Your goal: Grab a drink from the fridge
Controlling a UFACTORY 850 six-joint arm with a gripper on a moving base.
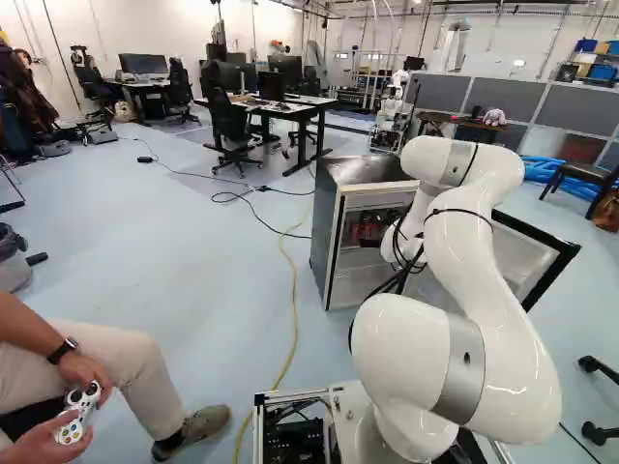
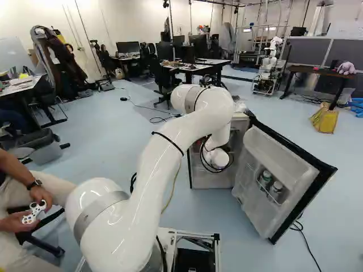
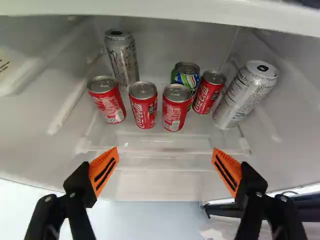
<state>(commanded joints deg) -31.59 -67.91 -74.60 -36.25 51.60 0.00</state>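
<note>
Pincer (image 3: 165, 151) open wide, empty | red cans (image 3: 143, 107) stand bunched ahead of it on the shelf (image 3: 165, 144) inside the fridge (image 1: 327, 232) | risk: such a broad spread, driven in off-centre, could tip a neighbour such as the tall silver can (image 3: 245, 95)

Clear fridge shelf (image 3: 150, 143) w/ 7 cans. Near, L to R: red can (image 3: 107, 105), red can (image 3: 143, 109), red can (image 3: 175, 111). Far L: tall silver can (image 3: 122, 60). Far, R of ctr: green-blue can (image 3: 187, 78), then 4th red can (image 3: 207, 95). R end: 2nd tall silver can (image 3: 244, 95).
</note>
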